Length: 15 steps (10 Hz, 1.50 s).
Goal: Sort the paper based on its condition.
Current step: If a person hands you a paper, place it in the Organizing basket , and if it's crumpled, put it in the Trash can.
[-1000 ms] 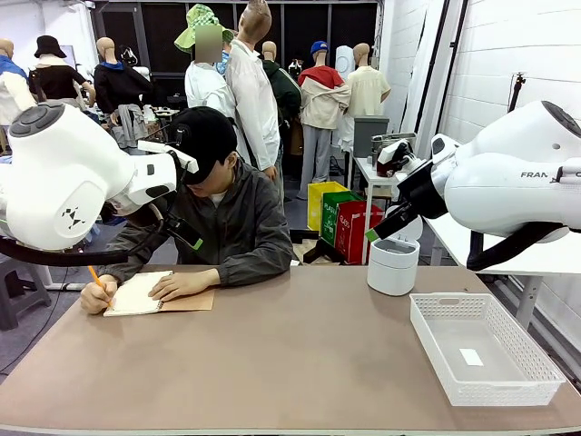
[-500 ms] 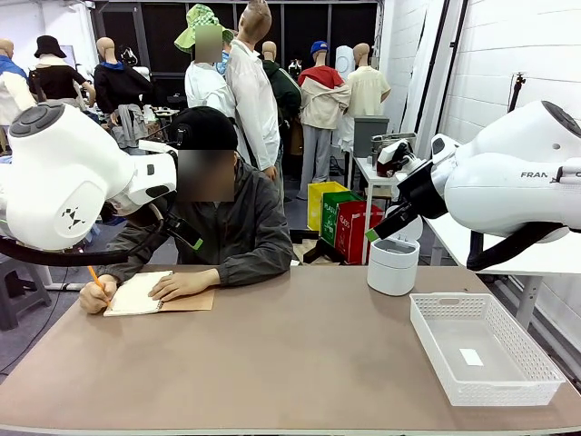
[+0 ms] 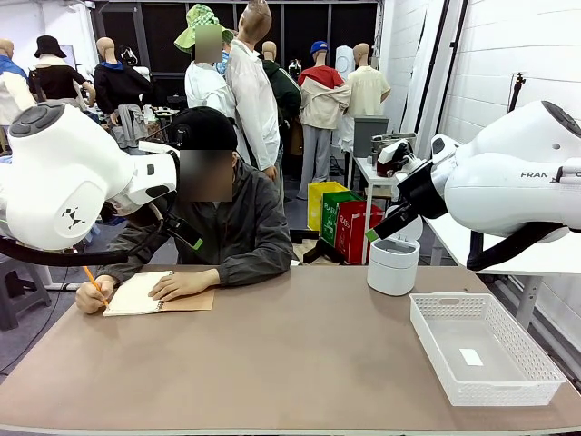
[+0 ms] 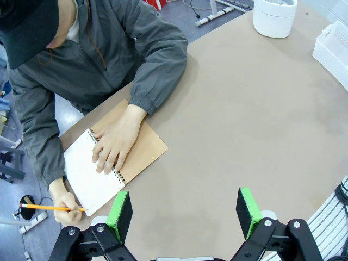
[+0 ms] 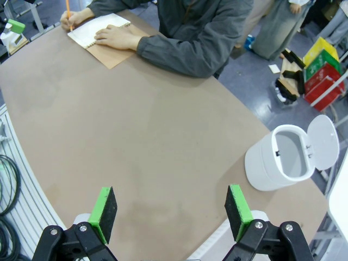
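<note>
At the far left of the table, the paper is a white page bound in the notebook. A person's hand pins it while the other writes with a pencil. The left gripper hangs above with its jaws apart; reaching now could strike those hands or tear the page. The right gripper, also apart, hovers near the open bin; a misjudged sheet could land there instead of the basket.
</note>
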Motion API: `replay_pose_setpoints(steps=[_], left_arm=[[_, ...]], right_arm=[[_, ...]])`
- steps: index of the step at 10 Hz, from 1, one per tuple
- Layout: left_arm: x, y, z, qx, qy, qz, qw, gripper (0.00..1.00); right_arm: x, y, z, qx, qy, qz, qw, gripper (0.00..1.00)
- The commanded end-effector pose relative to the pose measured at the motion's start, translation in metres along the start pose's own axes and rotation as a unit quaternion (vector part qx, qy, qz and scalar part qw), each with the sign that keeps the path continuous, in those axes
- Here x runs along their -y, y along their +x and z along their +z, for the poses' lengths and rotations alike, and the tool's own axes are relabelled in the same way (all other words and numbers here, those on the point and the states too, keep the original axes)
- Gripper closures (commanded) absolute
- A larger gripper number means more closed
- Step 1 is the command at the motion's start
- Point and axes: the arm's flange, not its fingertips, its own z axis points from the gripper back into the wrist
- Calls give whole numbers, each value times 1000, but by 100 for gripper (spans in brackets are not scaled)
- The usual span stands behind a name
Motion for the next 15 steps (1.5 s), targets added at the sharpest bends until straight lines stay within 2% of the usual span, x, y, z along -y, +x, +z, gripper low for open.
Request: replay_pose_setpoints(steps=[1, 15], left_arm=[[0, 0, 0, 0, 3, 0, 1000, 0], [0, 0, 0, 0, 3, 0, 1000, 0]], right_arm=[[0, 0, 0, 0, 2, 0, 1000, 0], [0, 0, 0, 0, 2, 0, 1000, 0]])
